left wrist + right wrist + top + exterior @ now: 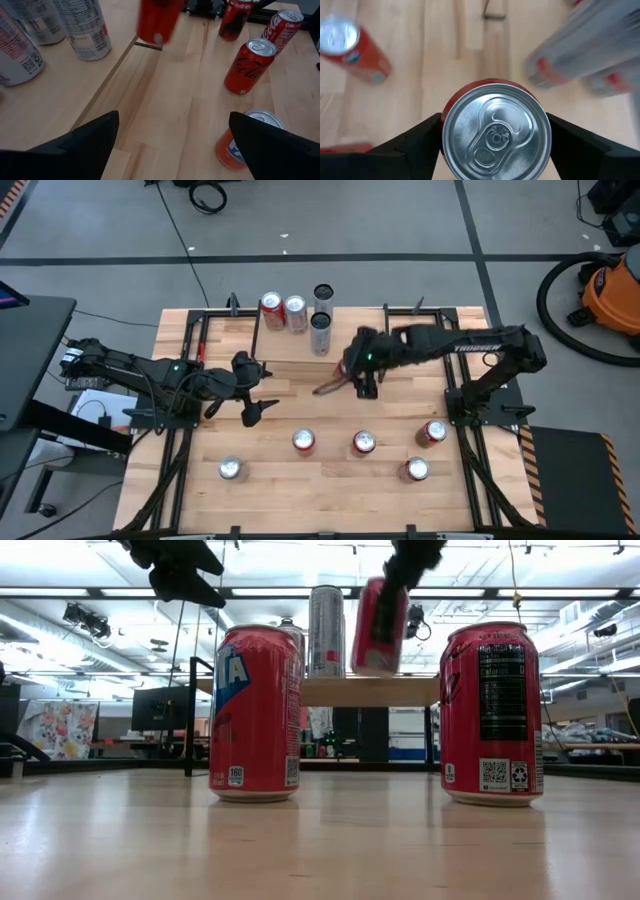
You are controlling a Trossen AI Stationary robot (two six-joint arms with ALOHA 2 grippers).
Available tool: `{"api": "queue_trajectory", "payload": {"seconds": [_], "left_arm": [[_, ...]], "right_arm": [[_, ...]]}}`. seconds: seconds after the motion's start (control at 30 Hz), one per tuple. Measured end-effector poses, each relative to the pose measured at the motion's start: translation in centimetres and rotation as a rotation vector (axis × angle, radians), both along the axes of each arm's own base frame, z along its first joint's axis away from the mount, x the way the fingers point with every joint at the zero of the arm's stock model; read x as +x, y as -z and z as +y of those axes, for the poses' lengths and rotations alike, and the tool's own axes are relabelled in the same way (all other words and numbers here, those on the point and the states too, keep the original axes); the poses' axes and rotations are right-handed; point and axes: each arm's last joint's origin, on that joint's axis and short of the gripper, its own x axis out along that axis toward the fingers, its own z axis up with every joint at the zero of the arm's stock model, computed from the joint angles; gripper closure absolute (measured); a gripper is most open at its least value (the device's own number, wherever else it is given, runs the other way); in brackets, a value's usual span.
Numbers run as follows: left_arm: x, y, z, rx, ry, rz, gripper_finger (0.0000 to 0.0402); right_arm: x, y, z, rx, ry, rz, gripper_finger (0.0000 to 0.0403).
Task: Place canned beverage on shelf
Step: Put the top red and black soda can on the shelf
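A red canned beverage [378, 628] hangs tilted in the air just in front of the shelf [370, 691], with my right gripper [495, 125] shut on it. The shelf [290, 348] is a light wood plank on thin black legs at the table's far side. It carries one red can [283, 311] and three silver cans [321, 330]. My left gripper [255, 395] stands open above the table, left of the held can, with nothing between its fingers [90, 145]. My right gripper pinches the red can's side wall just below its silver top [451, 131] between its two fingers, one on each side. The fingers come slanting down from above. The can is lifted clear of the table, tilted, its top toward the wrist.
Several red cans stand on the table's near half [303, 442] [364, 443] [432, 432] [416, 470] [231, 469]. Two of them fill the foreground of the low view [255, 715] [495, 715]. Bare plank shows on the shelf's right part [360, 320].
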Motion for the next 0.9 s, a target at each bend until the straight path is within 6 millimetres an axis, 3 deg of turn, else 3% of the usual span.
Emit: {"api": "queue_trajectory", "payload": {"seconds": [0.2, 0.5, 0.67, 0.9], "left_arm": [[0.0, 0.0, 0.0, 0.014, 0.009, 0.005, 0.0012], [0.0, 0.0, 0.0, 0.043, 0.027, 0.013, 0.0012], [0.0, 0.0, 0.0, 0.047, 0.029, 0.013, 0.0012], [0.0, 0.0, 0.0, 0.048, 0.027, 0.01, 0.0012]], "right_arm": [[-0.8, -2.6, -3.5, -0.042, 0.059, -0.023, 0.0084], [-2.5, -3.2, -11.1, -0.041, 0.158, -0.092, 0.0084], [-3.0, -2.8, -14.1, -0.022, 0.172, -0.118, 0.0083], [-2.3, -1.4, -16.2, 0.008, 0.146, -0.106, 0.0083]]}}
